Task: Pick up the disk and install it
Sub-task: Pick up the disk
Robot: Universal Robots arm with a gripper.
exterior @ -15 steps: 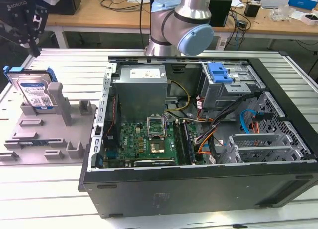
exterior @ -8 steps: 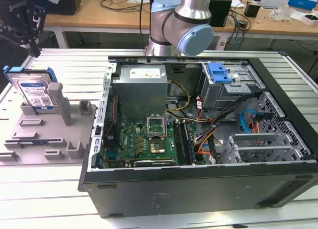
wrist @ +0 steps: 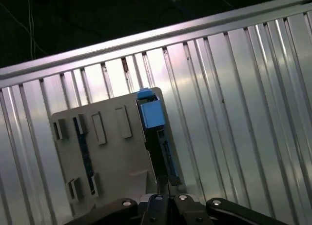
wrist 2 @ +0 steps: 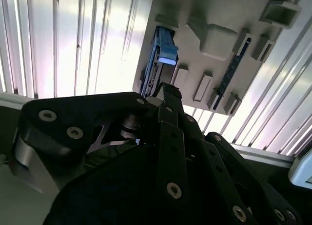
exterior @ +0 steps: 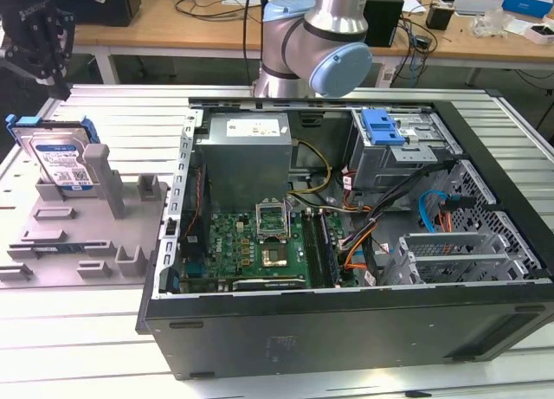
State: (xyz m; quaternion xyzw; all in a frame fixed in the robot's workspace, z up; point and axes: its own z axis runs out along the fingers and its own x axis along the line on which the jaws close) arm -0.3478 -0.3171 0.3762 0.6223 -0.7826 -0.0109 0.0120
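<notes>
Disk point(exterior: 61, 161): stands on edge, slotted in the grey holder tray point(exterior: 86, 243) on the ribbed surface point(exterior: 112, 113), beside the open computer case point(exterior: 346, 330). I judge it is presented this way for a top grasp. Gripper point(exterior: 56, 74) hangs above it; I cannot tell whether it is parted or closed.

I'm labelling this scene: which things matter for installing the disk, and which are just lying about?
Job: disk, upright in the grey holder; gripper above it; open computer case.
Lying about: boxes and cables on the back bench.
</notes>
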